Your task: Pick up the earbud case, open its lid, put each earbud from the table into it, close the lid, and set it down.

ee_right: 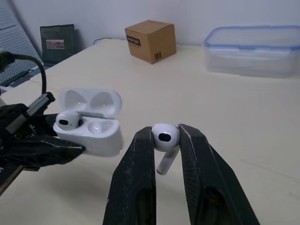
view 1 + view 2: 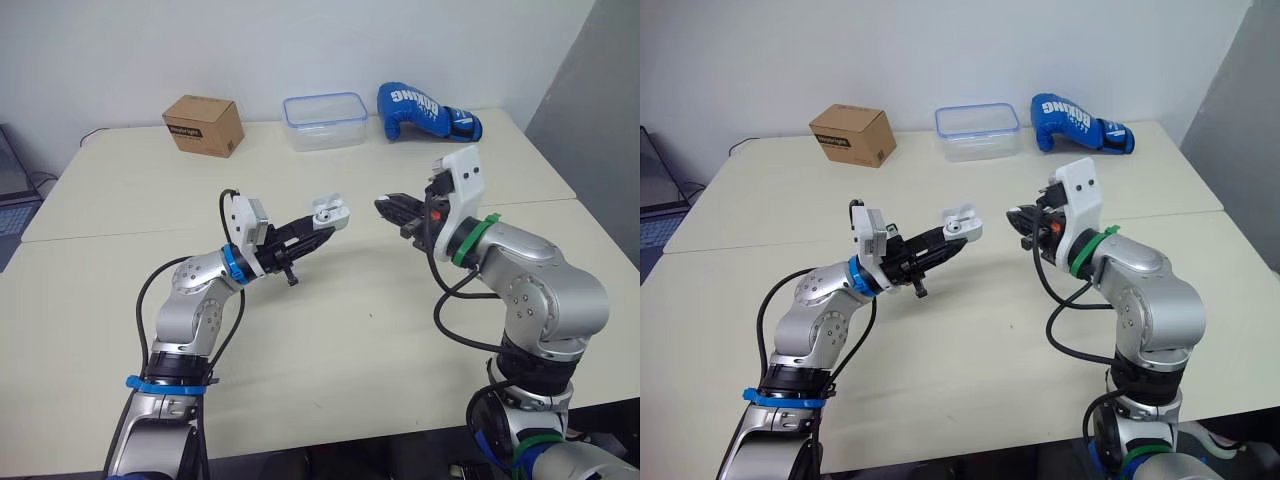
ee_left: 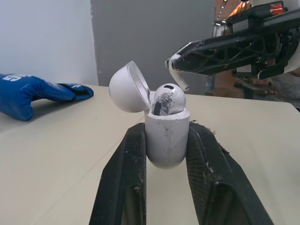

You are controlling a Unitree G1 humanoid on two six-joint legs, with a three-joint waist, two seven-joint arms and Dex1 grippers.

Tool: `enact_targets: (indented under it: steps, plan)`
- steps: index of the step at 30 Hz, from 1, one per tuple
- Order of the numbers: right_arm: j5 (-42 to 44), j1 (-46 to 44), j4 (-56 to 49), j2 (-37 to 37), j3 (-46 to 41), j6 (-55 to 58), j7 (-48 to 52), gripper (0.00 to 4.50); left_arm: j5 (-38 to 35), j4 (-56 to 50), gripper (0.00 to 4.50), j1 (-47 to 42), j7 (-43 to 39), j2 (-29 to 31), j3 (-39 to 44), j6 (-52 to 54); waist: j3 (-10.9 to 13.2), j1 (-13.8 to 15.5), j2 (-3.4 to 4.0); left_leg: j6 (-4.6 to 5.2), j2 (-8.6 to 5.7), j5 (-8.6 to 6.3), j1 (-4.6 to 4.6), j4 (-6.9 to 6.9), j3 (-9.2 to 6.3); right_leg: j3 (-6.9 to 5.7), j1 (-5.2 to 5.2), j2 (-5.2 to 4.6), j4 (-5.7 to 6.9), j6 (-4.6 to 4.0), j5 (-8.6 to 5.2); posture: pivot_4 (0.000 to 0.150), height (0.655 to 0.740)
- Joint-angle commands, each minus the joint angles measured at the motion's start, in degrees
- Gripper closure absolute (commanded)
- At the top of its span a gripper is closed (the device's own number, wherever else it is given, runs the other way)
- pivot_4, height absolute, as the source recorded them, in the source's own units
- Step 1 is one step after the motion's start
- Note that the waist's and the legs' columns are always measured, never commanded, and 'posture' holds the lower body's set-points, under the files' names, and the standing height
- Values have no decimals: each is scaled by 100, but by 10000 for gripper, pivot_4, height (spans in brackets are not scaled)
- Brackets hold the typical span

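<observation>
Open earbud case clamped in the left gripper above mid-table, first earbud seated; right gripper pinches the second earbud just right of it — light, glossy, probably slippery, best held by the bulb, not the stem

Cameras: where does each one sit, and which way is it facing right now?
Head stereo pair: on the head, facing forward and down at the table; left arm and right arm show.
Left wrist: looks along the left end effector at the open earbud case it grips, one earbud seated.
Right wrist: looks along the right end effector, shut on the second earbud, toward the case.
Shared: every view shows the case.
</observation>
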Motion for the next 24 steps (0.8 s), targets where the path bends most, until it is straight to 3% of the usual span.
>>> enact_targets:
  steps: [1, 10, 24]
  plan:
    - [227, -58, -169, -58, 218, -459, -200, 41329, -20, -70, 36958, -150, -27, 5, 13, -39, 0, -12, 0, 0, 0, 0, 0, 0, 0, 0, 0, 0, -1, 0, 0, 1500, 7400]
    - [320, -36, 47, -150, 776, -1326, -674, 41329, -32, -78, 36958, -227, 9, -125, -41, 74, 0, -28, 0, 0, 0, 0, 0, 0, 0, 0, 0, 0, -2, 0, 0, 1500, 7400]
    - [594, 70, 132, -233, 1085, -1514, -993, 41329, -109, -61, 36958, -395, 51, -181, 8, 220, 0, -29, 0, 0, 0, 0, 0, 0, 0, 1, 0, 0, -4, 0, 0, 1500, 7400]
